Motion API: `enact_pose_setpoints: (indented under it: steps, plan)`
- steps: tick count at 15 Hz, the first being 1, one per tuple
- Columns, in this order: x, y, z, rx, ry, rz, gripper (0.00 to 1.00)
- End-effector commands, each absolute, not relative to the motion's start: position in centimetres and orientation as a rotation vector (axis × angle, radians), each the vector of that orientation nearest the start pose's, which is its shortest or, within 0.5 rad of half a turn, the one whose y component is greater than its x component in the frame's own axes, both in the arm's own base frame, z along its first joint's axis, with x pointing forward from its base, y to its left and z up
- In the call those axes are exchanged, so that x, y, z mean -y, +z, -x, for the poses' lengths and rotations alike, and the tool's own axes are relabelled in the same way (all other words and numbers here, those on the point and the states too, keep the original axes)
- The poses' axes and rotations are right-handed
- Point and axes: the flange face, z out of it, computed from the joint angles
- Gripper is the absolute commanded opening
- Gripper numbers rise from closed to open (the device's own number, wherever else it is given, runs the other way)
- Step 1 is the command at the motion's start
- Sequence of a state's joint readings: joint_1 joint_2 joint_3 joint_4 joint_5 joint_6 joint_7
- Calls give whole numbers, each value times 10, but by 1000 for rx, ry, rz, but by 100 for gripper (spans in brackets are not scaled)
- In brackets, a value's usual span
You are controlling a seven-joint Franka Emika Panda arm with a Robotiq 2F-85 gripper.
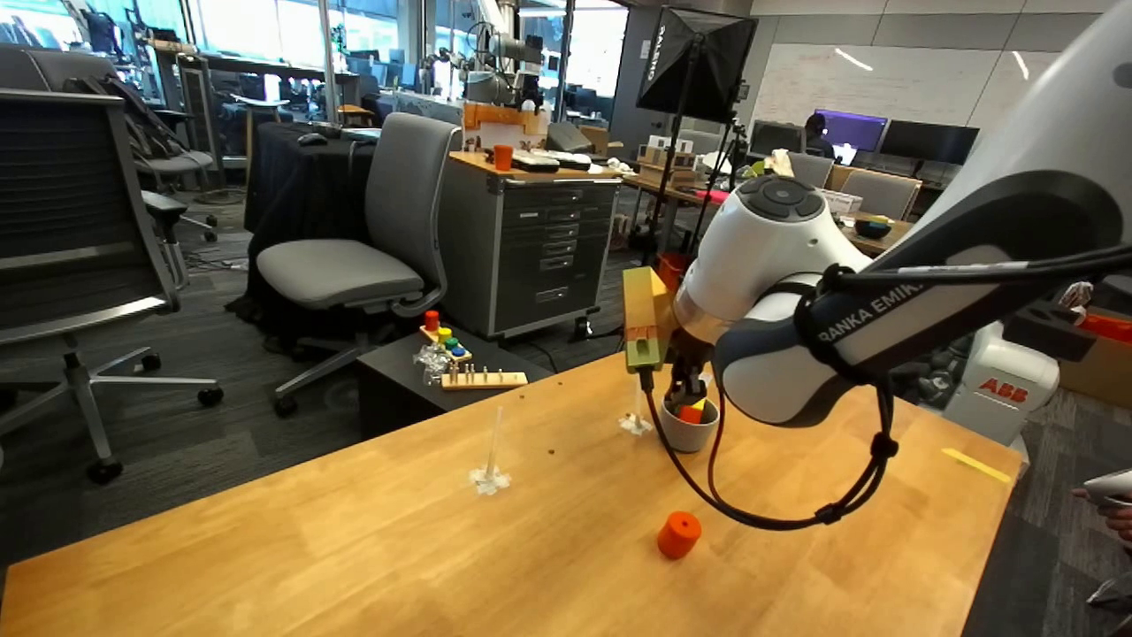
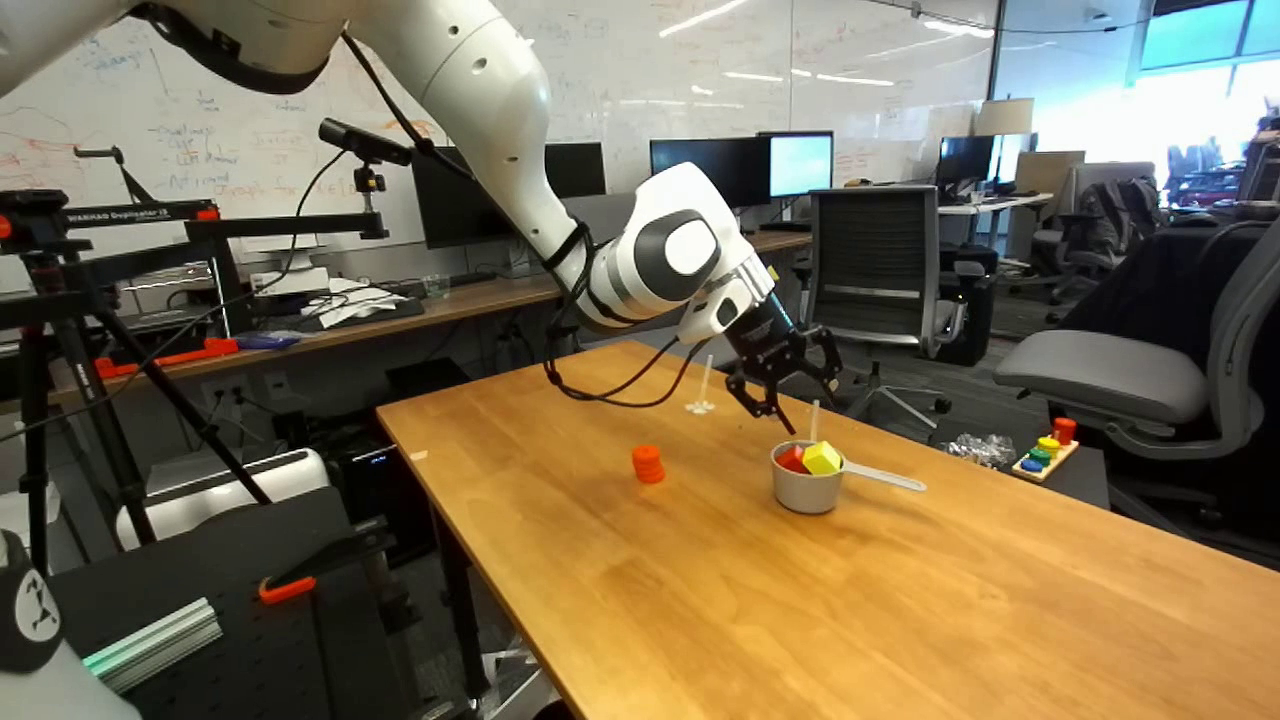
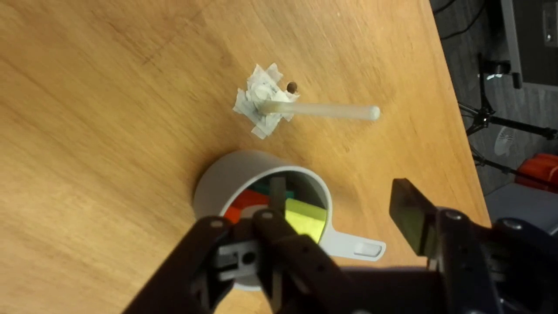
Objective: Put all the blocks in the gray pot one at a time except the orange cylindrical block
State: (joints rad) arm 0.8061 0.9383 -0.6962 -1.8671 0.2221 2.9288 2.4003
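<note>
The gray pot (image 1: 692, 437) stands upright on the table with its handle out to one side; it also shows in an exterior view (image 2: 806, 493) and the wrist view (image 3: 231, 174). Inside it lie the red block (image 3: 249, 199), the yellow block (image 3: 306, 218) and the dark green block (image 3: 289, 194), which is partly hidden. The yellow block (image 2: 822, 458) pokes above the rim. My gripper (image 3: 344, 209) is open and empty, with one finger over the pot and one beyond its handle side; it also shows above the pot (image 2: 808, 405). The orange cylindrical block (image 1: 679, 535) stands on the table, apart from the pot (image 2: 806, 493).
Two thin upright rods are taped to the table; one (image 3: 322, 110) stands close to the pot and another (image 1: 493, 442) stands farther off. A low black stand with wooden peg toys (image 1: 484, 380) is beyond the table's edge. The arm's cables (image 1: 778, 524) hang low over the table.
</note>
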Motion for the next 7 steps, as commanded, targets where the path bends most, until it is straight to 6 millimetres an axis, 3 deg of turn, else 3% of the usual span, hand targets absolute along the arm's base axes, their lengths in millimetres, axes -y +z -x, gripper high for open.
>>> enact_pose_setpoints:
  steps: [1, 3, 4, 5, 7]
  plan:
    - [-98, 151, -652, -2529, -736, 1278, 96]
    - [-106, 155, -645, -2529, -723, 1286, 100]
    - [-96, 144, -649, -2525, -749, 1300, 93]
    - [-98, 145, -648, -2522, -747, 1301, 100]
    - [-101, 146, -648, -2519, -743, 1302, 100]
